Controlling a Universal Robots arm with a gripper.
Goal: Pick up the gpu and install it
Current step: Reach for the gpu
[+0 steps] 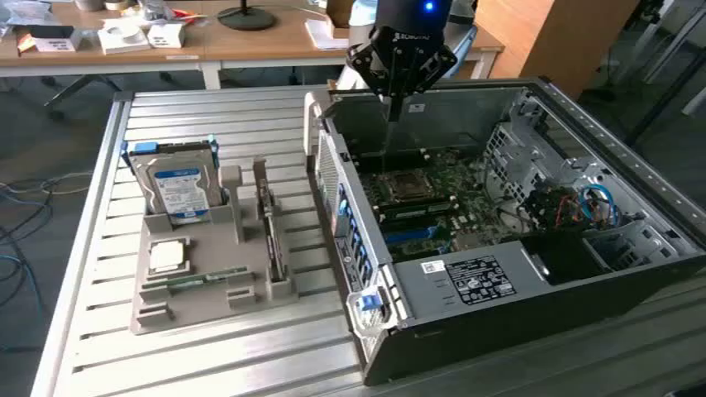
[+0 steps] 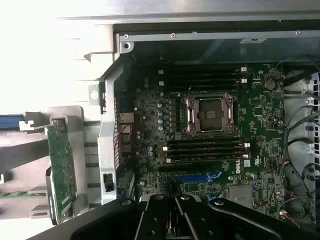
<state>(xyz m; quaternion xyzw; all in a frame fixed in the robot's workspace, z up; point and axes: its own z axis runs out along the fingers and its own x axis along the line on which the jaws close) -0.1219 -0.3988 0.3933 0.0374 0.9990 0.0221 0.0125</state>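
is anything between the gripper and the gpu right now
Yes: the computer case's wall stands between them. The gripper hangs over the case's inside, the gpu stands in the grey holder outside it. Nothing covers the gpu from above.

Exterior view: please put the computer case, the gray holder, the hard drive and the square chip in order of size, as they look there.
1. computer case
2. gray holder
3. hard drive
4. square chip
The differences are plain; nearness to the camera does not make any rank unsure.

Hard drive (image 1: pixel 182 186) upright in grey holder (image 1: pixel 155 314), beside open case (image 1: pixel 497 331); possibly a processor (image 1: pixel 168 255).
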